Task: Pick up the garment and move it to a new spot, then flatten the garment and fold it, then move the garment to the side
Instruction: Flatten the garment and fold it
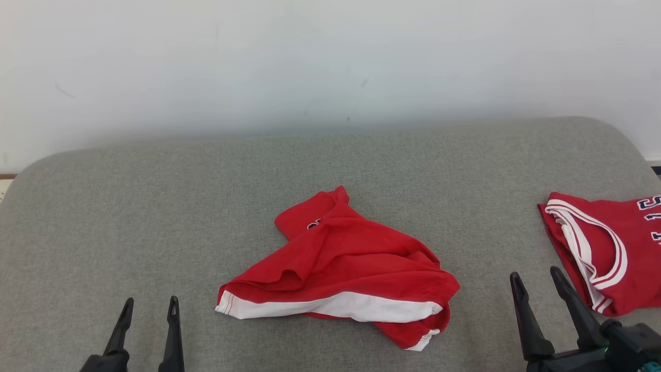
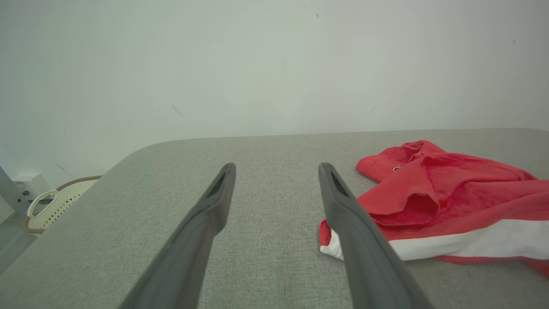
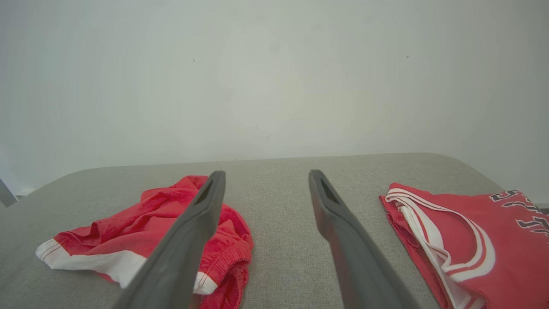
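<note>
Near left: left gripper [image 1: 151, 300], fingers spread wide, empty. Near right: right gripper [image 1: 535, 273], likewise spread, empty. Farther, mid grey cushion [image 1: 155, 206]: crumpled red garment [image 1: 341, 263]. Far right: red jersey [image 1: 609, 243]. Beyond: white wall [image 1: 330, 62].

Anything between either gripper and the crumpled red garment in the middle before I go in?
Nothing visible. Only bare grey surface separates the open left gripper and the open right gripper from the crumpled red garment. The red jersey lies beyond the right gripper, off both paths.
</note>
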`<state>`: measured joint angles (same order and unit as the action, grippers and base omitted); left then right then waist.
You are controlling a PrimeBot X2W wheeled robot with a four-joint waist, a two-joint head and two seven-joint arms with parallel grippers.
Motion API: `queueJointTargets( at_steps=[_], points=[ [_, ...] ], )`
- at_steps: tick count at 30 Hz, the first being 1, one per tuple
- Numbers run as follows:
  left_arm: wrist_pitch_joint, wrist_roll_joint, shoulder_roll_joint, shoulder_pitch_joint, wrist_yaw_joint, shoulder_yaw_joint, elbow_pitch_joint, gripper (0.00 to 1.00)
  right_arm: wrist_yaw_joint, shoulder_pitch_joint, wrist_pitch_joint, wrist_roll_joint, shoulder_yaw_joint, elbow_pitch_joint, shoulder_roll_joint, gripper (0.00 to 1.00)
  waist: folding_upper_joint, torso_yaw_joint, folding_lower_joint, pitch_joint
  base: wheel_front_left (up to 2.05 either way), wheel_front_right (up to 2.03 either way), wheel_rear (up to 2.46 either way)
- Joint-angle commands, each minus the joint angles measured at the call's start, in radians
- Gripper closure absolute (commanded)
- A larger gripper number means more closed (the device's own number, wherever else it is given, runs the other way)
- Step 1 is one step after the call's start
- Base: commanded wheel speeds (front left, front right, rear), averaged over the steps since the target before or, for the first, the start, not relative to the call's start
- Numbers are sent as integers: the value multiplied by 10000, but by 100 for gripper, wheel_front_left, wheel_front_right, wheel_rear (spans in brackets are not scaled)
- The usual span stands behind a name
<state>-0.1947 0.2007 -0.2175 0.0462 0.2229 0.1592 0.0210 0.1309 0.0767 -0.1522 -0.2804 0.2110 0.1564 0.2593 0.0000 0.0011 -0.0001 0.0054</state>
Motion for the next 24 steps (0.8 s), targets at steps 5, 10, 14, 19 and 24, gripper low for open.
queueJointTargets(
  at_steps=[5,10,14,19,24],
  points=[
    [62,89,-108,-290,68,11,-50,0,-4,542,284,293,-203,278,-199,0,0,-16,1,-123,0,0,0],
    [68,105,-158,-302,66,18,-61,0,-4,650,390,340,-154,412,-263,0,0,-38,1,-118,0,0,0],
    [74,131,-174,-257,86,47,-66,0,-4,639,425,326,-132,416,-268,0,0,-46,1,-98,0,0,0],
    [76,154,-170,-167,94,106,-94,0,-4,589,436,327,-102,403,-267,0,0,-30,1,-97,0,0,0],
    [251,144,-216,47,-49,292,-157,0,-4,562,473,283,-101,444,-236,0,0,26,1,-44,0,0,0]
  ],
)
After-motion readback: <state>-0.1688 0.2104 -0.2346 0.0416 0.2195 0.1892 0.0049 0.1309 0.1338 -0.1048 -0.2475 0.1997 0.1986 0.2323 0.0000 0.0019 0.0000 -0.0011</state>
